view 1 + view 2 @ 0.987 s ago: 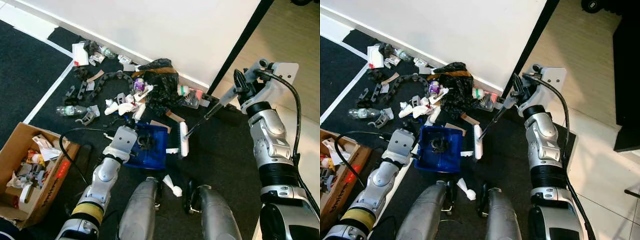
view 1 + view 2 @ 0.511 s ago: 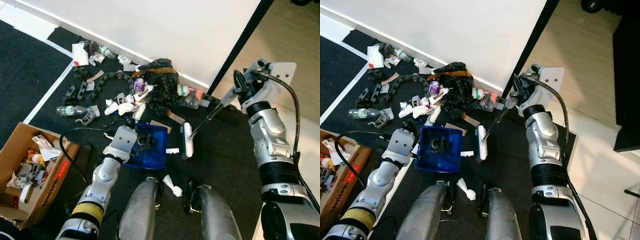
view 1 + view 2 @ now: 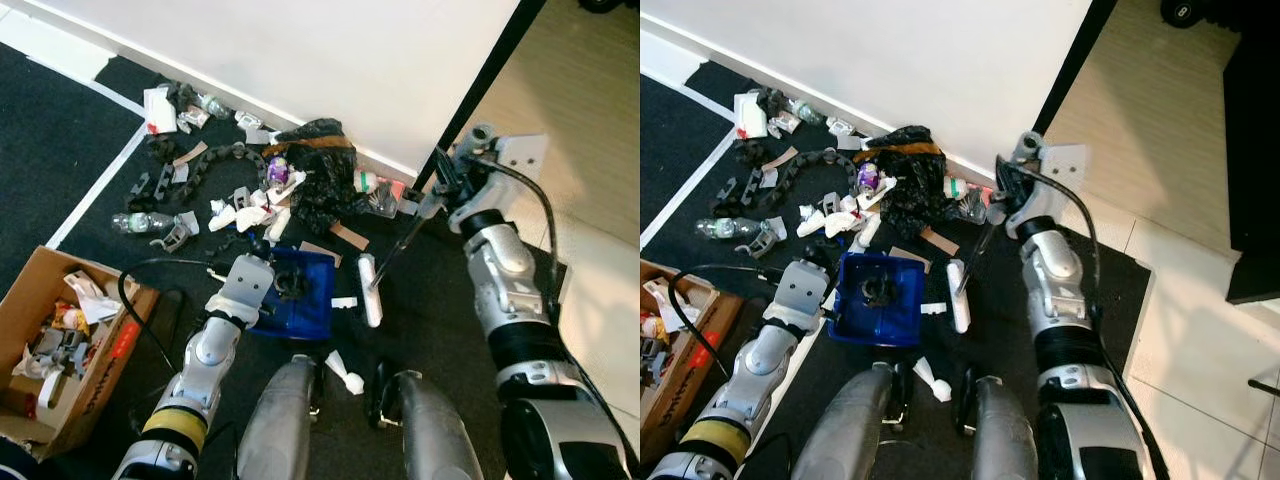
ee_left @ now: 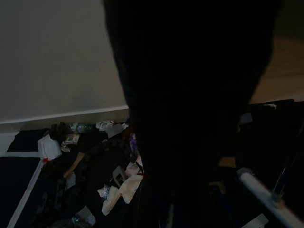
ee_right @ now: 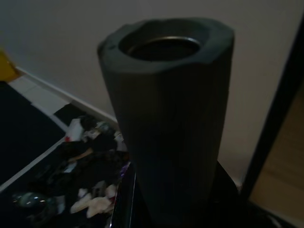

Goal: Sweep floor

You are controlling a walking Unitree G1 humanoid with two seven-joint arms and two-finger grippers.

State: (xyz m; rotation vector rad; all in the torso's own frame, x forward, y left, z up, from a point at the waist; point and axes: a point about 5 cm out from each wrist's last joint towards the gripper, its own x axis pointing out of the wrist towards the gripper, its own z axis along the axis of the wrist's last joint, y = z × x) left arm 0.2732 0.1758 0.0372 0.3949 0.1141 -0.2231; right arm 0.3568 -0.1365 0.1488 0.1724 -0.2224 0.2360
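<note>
Right pincer point(image 3: 447, 188) was clamped shut round the broom handle point(image 5: 166, 118), slanting it so the white broom head point(image 3: 370, 290) sat on the dark floor point(image 3: 440, 310) just at 3 o'clock of the blue dustpan point(image 3: 300, 290). Left pincer point(image 3: 285, 280) closed on the dustpan, bracing it to catch scraps. Litter pile point(image 3: 250, 190) lay at 12 o'clock by the wall.

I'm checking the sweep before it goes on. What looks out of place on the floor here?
A white crumpled scrap lies on the dark carpet near the robot's legs, on the near side of the blue dustpan and brush head, apart from the main litter pile by the wall.
</note>
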